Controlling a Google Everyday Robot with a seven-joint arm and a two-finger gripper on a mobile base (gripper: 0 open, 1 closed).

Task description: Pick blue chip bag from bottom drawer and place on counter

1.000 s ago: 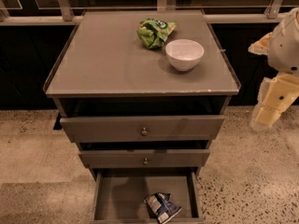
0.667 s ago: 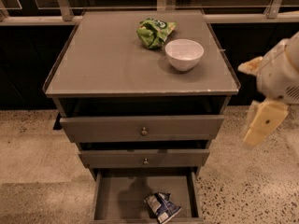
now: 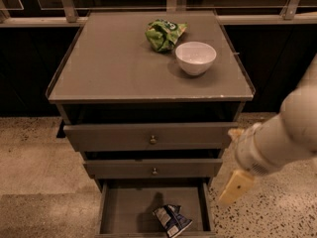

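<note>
While blue chip bag (image 3: 171, 220) lies unmoved, gripper (image 3: 235, 188) lower beside bottom drawer (image 3: 124, 207).

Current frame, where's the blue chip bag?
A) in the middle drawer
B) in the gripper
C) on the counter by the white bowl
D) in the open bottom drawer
D: the blue chip bag lies on the floor of the open bottom drawer, front right. The gripper hangs outside the cabinet to the drawers' right, apart from the bag.
</note>
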